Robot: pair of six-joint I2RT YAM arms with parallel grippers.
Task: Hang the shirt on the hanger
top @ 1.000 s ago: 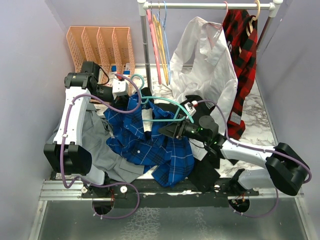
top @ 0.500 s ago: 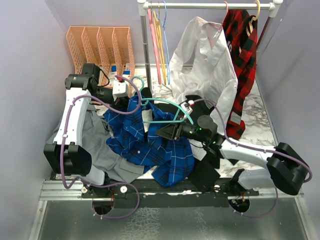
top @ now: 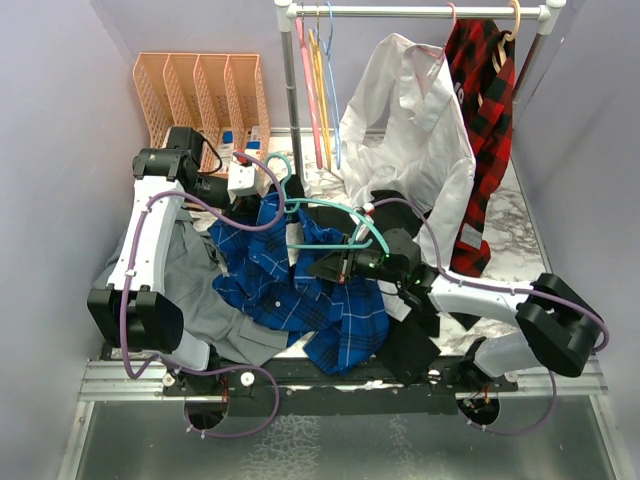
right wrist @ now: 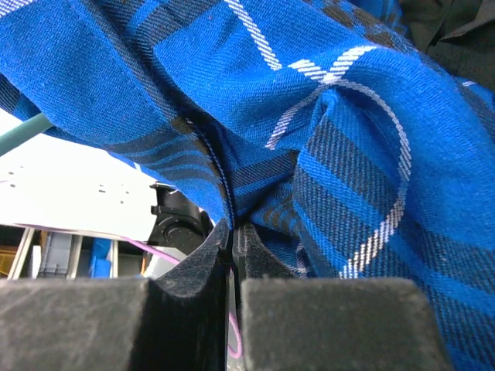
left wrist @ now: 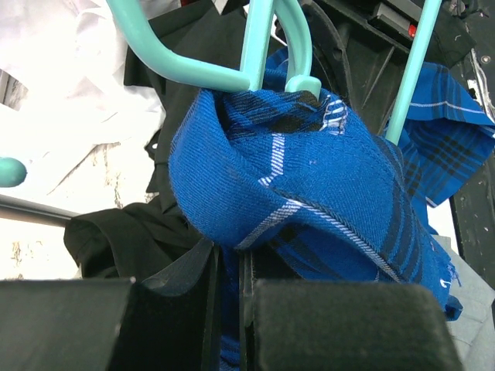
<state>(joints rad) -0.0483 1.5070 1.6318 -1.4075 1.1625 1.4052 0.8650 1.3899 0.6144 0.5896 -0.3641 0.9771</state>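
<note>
My left tool (left wrist: 229, 278) pinches the shirt (left wrist: 309, 201) beside the hanger (left wrist: 255, 46), likely steadying both; my right tool (right wrist: 232, 243) clenches a shirt fold, ready to pull.

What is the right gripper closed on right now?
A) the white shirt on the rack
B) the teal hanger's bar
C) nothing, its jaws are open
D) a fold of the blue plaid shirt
D: in the right wrist view the right gripper is shut, with a fold of the blue plaid shirt pinched between its pads.
</note>
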